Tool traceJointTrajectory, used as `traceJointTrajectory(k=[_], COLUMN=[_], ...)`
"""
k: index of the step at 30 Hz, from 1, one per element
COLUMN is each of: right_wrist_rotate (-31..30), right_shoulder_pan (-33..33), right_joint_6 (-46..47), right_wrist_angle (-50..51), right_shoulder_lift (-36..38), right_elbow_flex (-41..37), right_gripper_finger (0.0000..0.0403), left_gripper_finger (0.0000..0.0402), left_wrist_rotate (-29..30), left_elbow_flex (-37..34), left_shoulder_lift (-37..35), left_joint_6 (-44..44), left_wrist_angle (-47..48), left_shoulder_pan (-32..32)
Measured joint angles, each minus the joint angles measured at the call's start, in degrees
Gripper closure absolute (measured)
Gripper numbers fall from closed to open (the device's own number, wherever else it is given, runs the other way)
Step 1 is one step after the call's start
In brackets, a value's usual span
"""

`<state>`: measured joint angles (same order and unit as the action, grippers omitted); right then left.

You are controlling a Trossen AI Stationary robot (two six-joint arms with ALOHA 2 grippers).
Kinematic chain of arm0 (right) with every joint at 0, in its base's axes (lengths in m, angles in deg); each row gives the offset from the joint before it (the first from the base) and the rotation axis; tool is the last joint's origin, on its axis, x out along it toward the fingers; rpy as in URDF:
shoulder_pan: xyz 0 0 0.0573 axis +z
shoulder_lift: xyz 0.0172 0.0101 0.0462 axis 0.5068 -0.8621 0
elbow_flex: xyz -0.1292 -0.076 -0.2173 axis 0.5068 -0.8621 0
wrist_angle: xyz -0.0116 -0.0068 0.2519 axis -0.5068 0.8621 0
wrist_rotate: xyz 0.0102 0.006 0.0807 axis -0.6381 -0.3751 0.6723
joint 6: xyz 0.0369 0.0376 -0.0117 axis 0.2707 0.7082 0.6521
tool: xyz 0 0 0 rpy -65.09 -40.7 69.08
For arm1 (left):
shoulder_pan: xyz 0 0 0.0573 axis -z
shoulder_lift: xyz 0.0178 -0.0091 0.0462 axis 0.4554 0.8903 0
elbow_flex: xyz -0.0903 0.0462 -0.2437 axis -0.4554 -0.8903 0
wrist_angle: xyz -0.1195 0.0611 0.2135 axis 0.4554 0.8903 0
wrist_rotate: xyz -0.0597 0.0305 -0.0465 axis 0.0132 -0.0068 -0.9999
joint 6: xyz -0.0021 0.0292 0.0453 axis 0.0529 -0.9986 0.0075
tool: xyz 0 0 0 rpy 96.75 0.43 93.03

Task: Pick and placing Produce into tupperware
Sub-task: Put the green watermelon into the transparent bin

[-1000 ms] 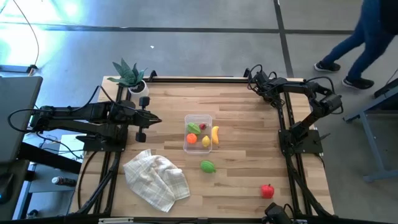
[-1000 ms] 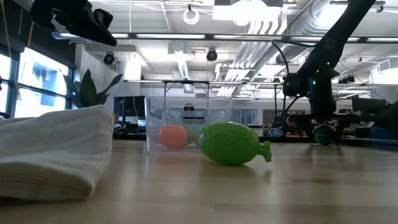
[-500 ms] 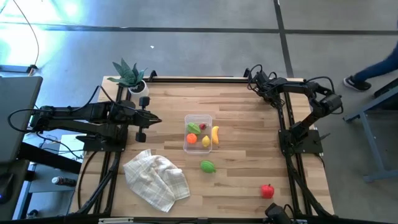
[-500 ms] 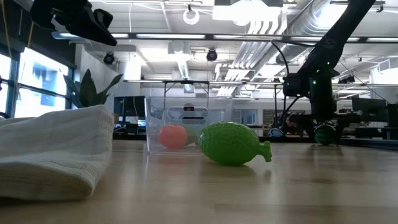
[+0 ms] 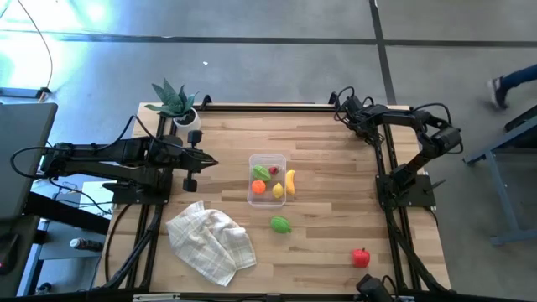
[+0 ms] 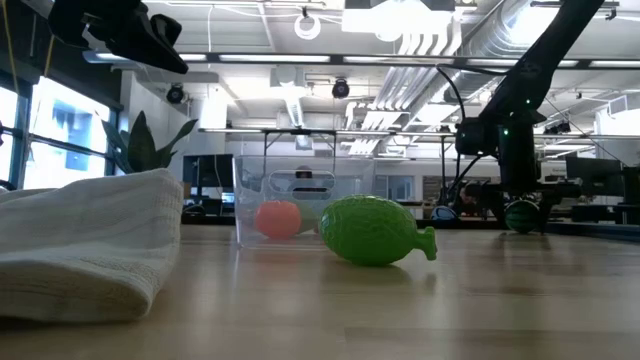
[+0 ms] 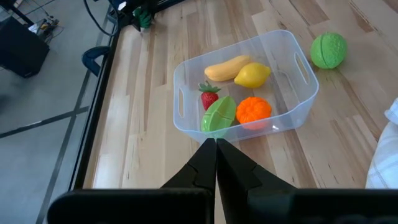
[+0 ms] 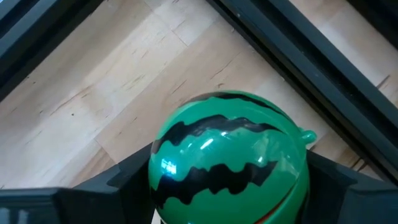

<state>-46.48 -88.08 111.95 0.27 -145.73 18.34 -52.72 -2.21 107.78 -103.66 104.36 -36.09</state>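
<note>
Right gripper (image 8: 227,186) pinches toy watermelon (image 8: 229,155) at table's far right corner.
Left gripper (image 7: 216,163) pressed together, poised beside tupperware (image 7: 298,102).

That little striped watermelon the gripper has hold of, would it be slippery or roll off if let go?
Likely slippery: the watermelon shows a glossy highlight on its skin. Probably apt to roll, since it looks nearly round. The right gripper grips it on both sides, which should steady it.

Bright, sharp views; glare washes floor (image 5: 50,33).
</note>
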Motion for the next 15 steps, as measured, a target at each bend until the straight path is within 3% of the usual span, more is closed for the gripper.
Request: traceJointTrajectory(k=[15], right_wrist_rotate=[0.7], right_shoulder_pan=[5.7], right_joint_6=[-2.9], right_wrist_angle=[-1.9], right_shoulder_lift=[0.0], right_elbow_flex=[0.0], right_gripper_finger=[0.0132], left_gripper_finger=[0.0399], left_wrist_rotate=[0.0], left_elbow_flex=[0.0], left_shoulder_lift=[0.0], left_joint_6=[0.0], left_wrist_angle=[0.0], left_shoulder_pan=[0.0])
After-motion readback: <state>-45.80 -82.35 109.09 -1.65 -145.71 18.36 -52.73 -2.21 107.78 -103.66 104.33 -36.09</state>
